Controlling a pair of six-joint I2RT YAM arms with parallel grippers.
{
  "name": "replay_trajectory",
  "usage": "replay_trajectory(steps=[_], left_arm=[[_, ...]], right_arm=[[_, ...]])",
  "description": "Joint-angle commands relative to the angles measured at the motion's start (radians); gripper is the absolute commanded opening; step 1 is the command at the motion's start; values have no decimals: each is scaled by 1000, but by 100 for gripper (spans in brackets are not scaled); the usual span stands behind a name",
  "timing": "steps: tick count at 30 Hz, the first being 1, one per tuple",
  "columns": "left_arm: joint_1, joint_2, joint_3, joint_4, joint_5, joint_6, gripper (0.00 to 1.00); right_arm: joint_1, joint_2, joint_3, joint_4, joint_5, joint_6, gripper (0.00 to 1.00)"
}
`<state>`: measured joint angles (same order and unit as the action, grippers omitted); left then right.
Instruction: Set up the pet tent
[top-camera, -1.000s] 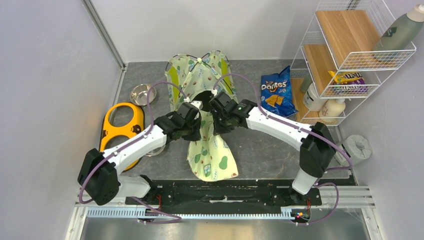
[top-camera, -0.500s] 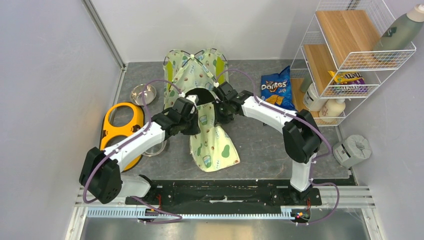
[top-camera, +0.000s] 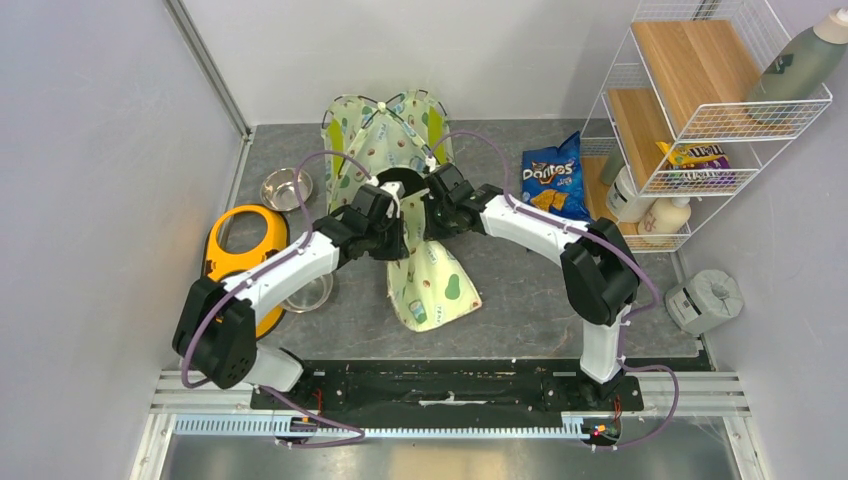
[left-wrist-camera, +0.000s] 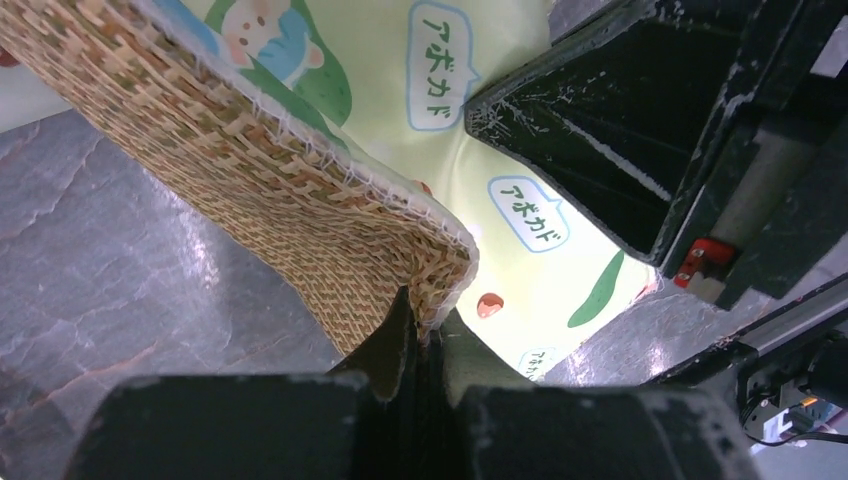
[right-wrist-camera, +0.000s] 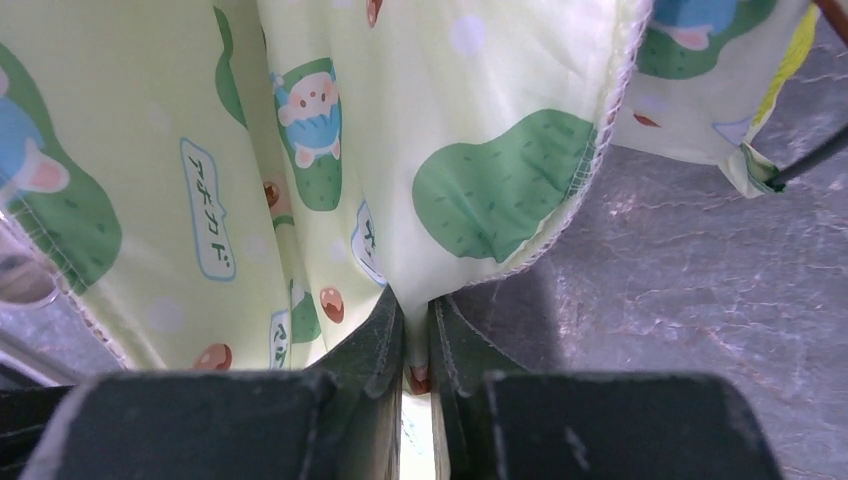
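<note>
**Shallow bites and crowded wrists: the pad may slip, the tent may shift**

My left claw (left-wrist-camera: 420, 335) is closed tight on the very edge of the flat rectangular avocado-print pad (top-camera: 432, 290), whose woven straw-coloured underside faces my left camera. My right claw (right-wrist-camera: 412, 330) is pinched shut on a fold of the same pad's printed face. Both bites are shallow, so I judge that a tug from either side could pull the cloth free.

The small pale cream-green fabric dome pet tent (top-camera: 385, 135), avocado-printed with thin black poles, stands at the back of the grey table (top-camera: 520, 290) near the wall, its dark opening towards me. It looks light, so pushing the pad in could slide or tip it.

Both my arms reach forward and bend inward, wrists close together just in front of that opening. The pad's free end droops to the table. My wrists could knock together.
</note>
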<state>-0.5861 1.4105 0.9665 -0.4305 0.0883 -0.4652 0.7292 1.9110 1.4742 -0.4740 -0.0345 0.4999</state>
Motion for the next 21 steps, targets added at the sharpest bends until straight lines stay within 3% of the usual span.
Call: replay_trajectory(steps=[1,13,21], left_arm=[[6,66,88,38,122,38,2],[41,259,244,-97,124,-14,3],[61,363,311,-44,163,41,6]], right_arm=[[3,-14,75,87,103,6,15],[-17,133,202,57,-1,32,21],[-40,155,116,150,8,176,11]])
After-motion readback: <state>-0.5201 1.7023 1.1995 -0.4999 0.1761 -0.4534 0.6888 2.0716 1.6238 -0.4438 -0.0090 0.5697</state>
